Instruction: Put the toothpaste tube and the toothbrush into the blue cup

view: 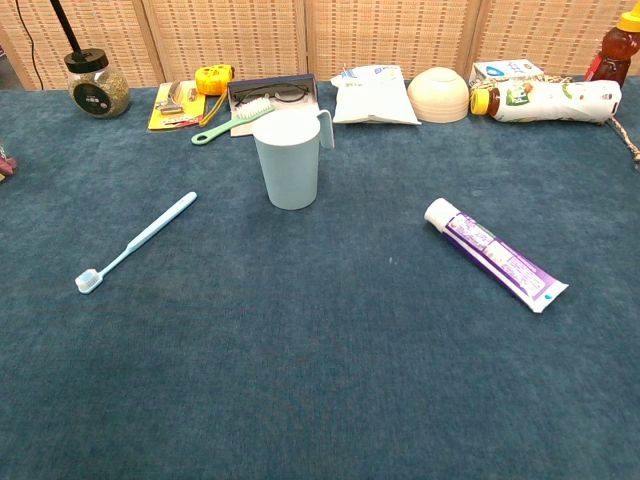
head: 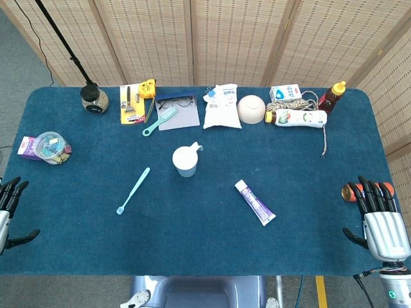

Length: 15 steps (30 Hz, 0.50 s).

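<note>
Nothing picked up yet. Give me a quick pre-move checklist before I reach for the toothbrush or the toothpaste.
1. Blue cup upright, mouth open: ok.
2. Toothbrush lying flat, apart from other things: ok.
3. Toothpaste tube lying flat, cap on: ok.
4. Left hand holds nothing, fingers apart: ok.
5. Right hand holds nothing, fingers apart: ok.
6. Cup empty inside: cannot tell.

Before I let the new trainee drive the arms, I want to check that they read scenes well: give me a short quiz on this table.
1. True or false: the toothbrush already stands in the blue cup.
2. Which lies toward the robot's right of the cup: A toothbrush, B toothpaste tube?
3. Fill in: the left hand and right hand hold ____.

Key: 1 false; 2 B; 3 nothing.
</note>
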Motion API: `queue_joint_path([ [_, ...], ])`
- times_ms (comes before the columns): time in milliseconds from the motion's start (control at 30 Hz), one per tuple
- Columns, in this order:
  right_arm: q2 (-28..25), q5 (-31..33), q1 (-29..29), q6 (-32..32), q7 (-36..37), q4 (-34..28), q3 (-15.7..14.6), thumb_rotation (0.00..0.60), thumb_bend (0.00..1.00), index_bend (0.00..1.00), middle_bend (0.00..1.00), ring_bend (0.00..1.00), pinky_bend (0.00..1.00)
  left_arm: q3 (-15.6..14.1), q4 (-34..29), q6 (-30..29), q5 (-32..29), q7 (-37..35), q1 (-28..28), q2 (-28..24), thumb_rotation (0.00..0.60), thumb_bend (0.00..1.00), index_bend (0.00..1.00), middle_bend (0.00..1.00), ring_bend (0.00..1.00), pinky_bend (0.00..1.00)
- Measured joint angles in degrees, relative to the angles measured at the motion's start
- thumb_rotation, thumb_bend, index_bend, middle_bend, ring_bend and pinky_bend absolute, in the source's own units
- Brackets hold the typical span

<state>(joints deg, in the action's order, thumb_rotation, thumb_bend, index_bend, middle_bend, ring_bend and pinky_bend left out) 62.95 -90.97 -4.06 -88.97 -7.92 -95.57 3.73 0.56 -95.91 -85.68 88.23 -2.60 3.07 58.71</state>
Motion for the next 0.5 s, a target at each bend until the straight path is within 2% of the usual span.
queue_joint_path([
  [233, 0.1, 0.6, -0.4, 1.8, 0.1, -0.2, -0.3, 0.6, 0.0, 0.0, 0.0, 0.0, 0.0, 0.1, -0.1, -0.4, -0.2, -0.3, -0.1, -0.1, 0.6, 0.0, 0.0, 0.0, 0.0, 0.0],
  [500, 1.4, 5.7, -2.1, 6.4, -0.7, -0.1, 0.8, 0.6, 0.0, 0.0, 0.0, 0.0, 0.0, 0.3, -0.1, -1.3, -0.1, -3.2, -0.5, -1.2, 0.6, 0.0, 0.0, 0.0, 0.0, 0.0],
])
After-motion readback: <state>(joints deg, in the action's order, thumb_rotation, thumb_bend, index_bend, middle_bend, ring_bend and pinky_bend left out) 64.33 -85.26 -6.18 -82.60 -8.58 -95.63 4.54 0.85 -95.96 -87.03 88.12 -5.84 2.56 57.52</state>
